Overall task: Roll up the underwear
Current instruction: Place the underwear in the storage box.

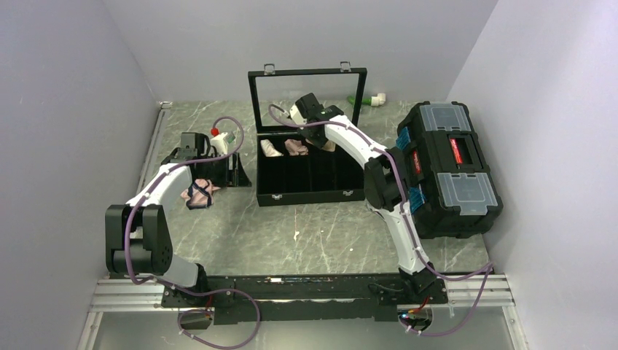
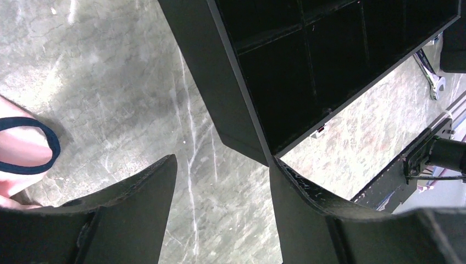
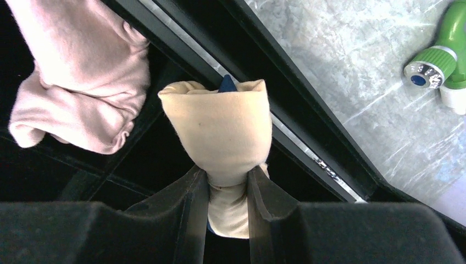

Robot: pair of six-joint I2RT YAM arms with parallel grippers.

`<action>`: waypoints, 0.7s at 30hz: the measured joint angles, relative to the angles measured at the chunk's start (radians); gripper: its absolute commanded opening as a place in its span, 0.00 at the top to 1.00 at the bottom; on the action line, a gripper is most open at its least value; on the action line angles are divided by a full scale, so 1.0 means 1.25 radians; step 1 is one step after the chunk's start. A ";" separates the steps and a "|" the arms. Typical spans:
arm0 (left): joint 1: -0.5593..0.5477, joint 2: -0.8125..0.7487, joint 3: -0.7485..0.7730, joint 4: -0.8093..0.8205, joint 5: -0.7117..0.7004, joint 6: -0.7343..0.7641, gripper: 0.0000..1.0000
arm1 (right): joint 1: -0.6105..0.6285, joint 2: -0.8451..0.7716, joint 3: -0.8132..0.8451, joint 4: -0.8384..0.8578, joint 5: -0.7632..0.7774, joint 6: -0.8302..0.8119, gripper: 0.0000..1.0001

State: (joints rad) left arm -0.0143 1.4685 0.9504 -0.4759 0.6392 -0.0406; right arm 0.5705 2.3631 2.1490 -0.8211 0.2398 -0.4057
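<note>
A: Where is the underwear [image 3: 220, 132]?
B: Rolled and pinched in the right gripper [image 3: 226, 181], bulging toward twelve o'clock above the black divided box [image 3: 324, 162].
A: And the left gripper [image 2: 221, 165]?
B: Open, empty, over the table [image 2: 110, 82].

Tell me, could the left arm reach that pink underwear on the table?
Probably yes: the left gripper hangs open and empty, and the pink underwear lies uncovered close beside it.
</note>
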 measured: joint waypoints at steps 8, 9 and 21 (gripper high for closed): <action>0.003 0.000 0.000 0.000 0.017 0.000 0.34 | 0.008 0.050 0.094 -0.073 0.005 0.025 1.00; 0.003 0.000 0.000 0.000 0.018 0.000 0.34 | 0.009 0.053 0.100 -0.077 0.006 0.026 1.00; 0.005 0.000 0.000 0.000 0.037 -0.001 0.35 | 0.013 0.059 0.067 -0.063 0.013 0.041 1.00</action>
State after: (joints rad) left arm -0.0078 1.4685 0.9504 -0.4763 0.6857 -0.0414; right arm 0.5865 2.4371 2.2322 -0.9005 0.2565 -0.3550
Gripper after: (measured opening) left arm 0.655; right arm 0.297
